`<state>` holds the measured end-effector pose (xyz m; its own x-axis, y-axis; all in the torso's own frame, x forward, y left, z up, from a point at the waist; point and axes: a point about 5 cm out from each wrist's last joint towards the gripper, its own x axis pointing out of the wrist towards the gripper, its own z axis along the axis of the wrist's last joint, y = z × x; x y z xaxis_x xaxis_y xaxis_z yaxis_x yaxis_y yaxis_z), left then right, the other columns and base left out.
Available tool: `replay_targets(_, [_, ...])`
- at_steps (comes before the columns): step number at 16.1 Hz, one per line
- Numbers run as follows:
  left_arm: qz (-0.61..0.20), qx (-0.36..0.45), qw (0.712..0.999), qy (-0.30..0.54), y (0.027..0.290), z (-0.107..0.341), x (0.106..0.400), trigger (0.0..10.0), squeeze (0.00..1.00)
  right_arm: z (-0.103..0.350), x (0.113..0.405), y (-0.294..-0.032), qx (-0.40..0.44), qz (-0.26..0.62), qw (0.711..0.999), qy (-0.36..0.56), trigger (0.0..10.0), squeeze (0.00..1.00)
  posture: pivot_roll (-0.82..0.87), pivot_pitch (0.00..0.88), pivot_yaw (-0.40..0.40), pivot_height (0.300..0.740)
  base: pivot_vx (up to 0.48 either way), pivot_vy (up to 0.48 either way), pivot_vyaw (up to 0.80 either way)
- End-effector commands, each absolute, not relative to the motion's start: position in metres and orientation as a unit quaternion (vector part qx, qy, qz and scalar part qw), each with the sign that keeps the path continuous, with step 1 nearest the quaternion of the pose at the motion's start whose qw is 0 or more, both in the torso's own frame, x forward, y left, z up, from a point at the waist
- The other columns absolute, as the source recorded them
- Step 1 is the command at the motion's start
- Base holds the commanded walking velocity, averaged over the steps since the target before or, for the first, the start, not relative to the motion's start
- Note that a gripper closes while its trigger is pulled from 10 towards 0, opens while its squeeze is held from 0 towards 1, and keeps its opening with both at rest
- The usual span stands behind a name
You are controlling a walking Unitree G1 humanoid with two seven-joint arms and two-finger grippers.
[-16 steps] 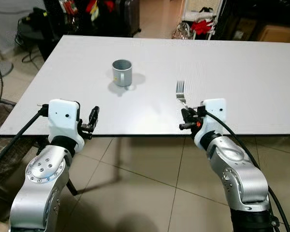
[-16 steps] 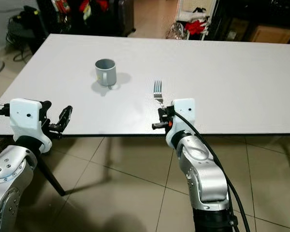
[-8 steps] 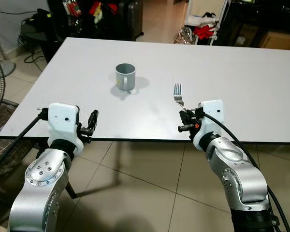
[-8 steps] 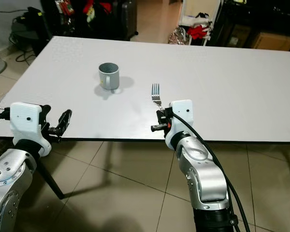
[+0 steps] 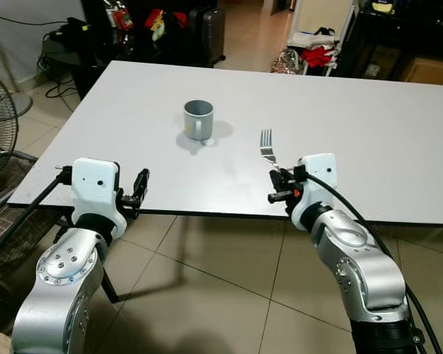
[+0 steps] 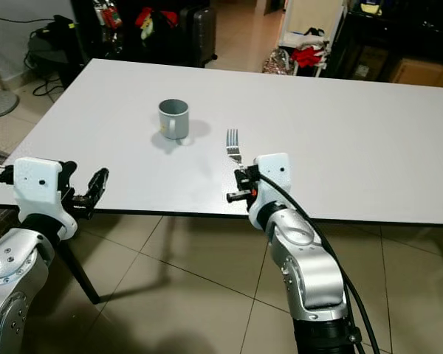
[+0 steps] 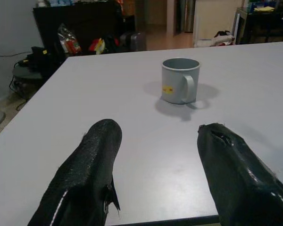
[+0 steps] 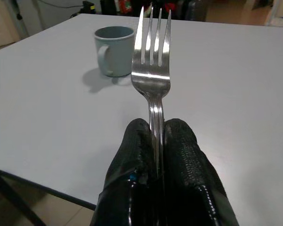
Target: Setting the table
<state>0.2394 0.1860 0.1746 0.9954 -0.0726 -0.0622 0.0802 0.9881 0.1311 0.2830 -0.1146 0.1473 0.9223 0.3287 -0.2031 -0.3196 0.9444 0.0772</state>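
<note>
No writing can be read; the mug's (image 7: 180,80) yellow sticker is illegible.

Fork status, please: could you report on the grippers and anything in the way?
Right gripper shut on fork, tines forward, over table near edge. Left gripper open, at near edge. Grey mug left of fork, apart.

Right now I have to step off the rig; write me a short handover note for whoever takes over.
Right gripper: shut on the fork by its handle, tines pointing away over the near edge of the table.
Left gripper: open, holding nothing, at the table's near edge, aimed toward the mug.
Done: mug stands upright on the table, handle toward the robot.
Left: the fork is not yet laid down; a spot on the bare tabletop to the mug's right looks sensible. No other tableware is on the table.
</note>
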Motion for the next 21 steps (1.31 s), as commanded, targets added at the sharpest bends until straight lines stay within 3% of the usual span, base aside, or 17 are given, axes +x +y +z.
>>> replay_targets(1, [-0.044,0.066,0.997,0.021,0.184,0.179,0.238,10.0,0.0,0.145,0.284,-0.117,0.022,0.163,0.98,0.115,10.0,0.0,0.06,0.0,-0.051,0.74,0.315,0.0,-0.8])
replay_targets(16, [-0.047,0.073,0.996,0.024,0.185,0.179,0.236,10.0,0.0,0.144,0.285,-0.116,0.019,0.163,0.98,0.117,10.0,0.0,0.06,0.0,-0.05,0.74,0.32,0.0,0.0])
replay_targets(21, [-0.094,0.077,0.992,0.039,0.177,0.174,0.234,10.0,0.0,0.129,0.29,-0.126,-0.01,0.108,0.981,0.162,10.0,0.0,0.06,0.0,-0.037,0.74,0.19,0.0,0.0])
